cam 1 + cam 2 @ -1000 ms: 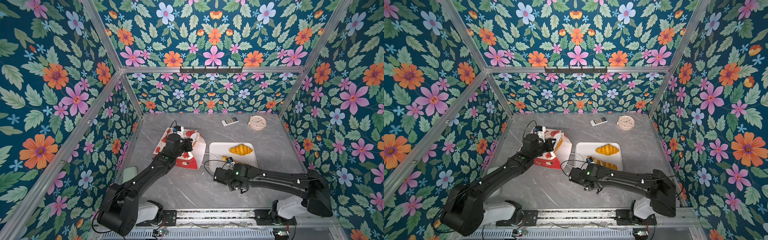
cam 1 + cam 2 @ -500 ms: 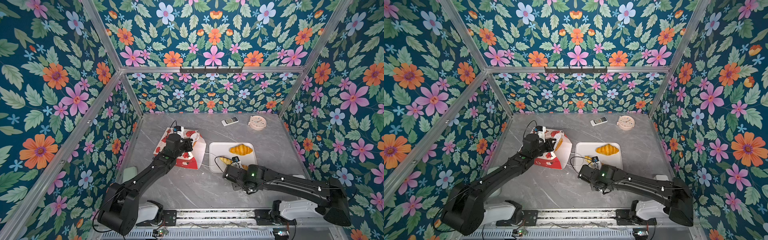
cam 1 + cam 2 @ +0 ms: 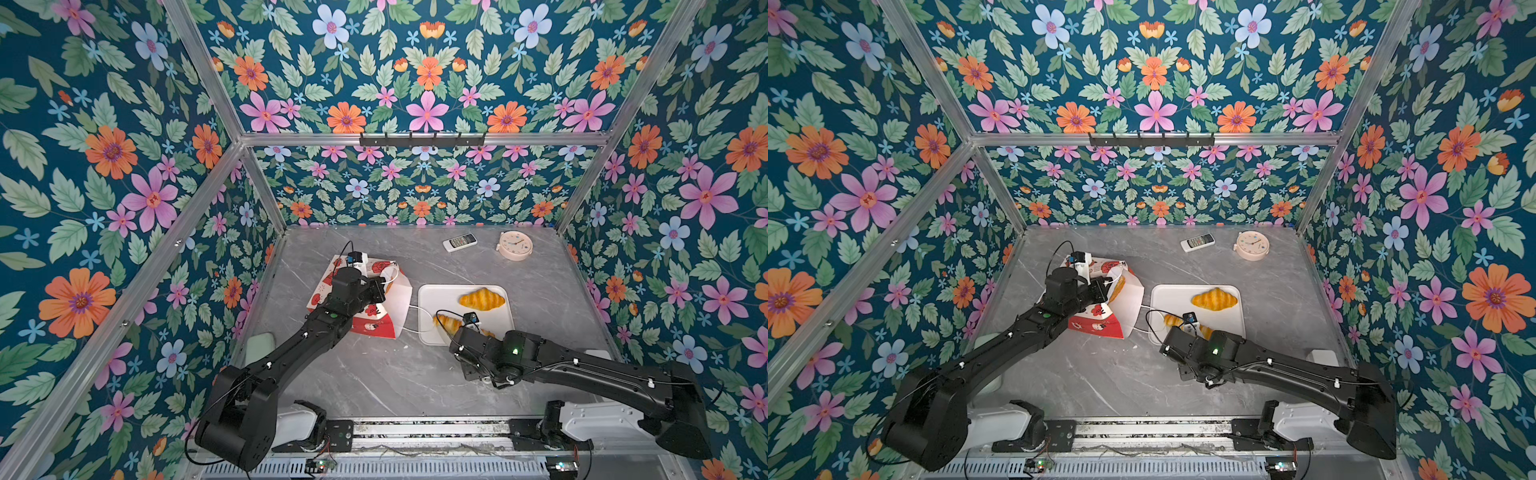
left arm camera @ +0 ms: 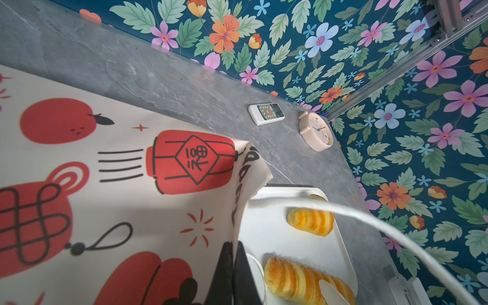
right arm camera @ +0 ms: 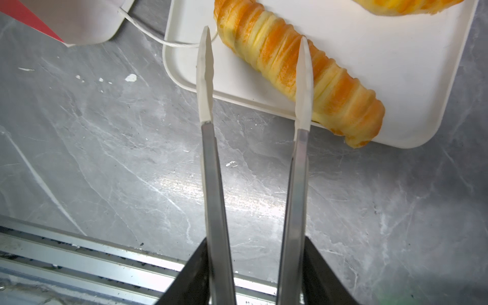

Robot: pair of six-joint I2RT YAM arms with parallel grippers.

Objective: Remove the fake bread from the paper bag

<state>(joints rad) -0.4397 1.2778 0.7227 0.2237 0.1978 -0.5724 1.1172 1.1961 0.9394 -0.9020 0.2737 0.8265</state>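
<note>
The paper bag (image 3: 397, 305) (image 3: 1127, 309) lies on its side left of centre, mouth towards the white tray (image 3: 432, 297) (image 3: 1163, 297). My left gripper (image 3: 380, 289) (image 3: 1104, 291) (image 4: 233, 253) is shut on the bag's rim (image 4: 239, 211). A golden piece of fake bread (image 3: 1117, 289) shows inside the mouth. On the tray lie a croissant (image 3: 482, 298) (image 3: 1214, 298) (image 4: 310, 221) and a long twisted stick (image 3: 446, 322) (image 5: 290, 71). My right gripper (image 3: 462, 336) (image 3: 1179, 332) (image 5: 254, 239) is shut on metal tongs (image 5: 211, 171). Their white tips are apart, one tip over the stick.
A remote (image 3: 459, 242) and a round clock (image 3: 515, 246) lie at the back. The bag's white cord handle (image 5: 148, 31) trails onto the tray's corner. A pale pad (image 3: 259, 345) sits at the left wall. The metal rail (image 5: 79, 264) runs along the front edge.
The right arm has swung to the right and the tongs have spread wider above the twisted stick on the tray. The left gripper and the bag have not moved.
</note>
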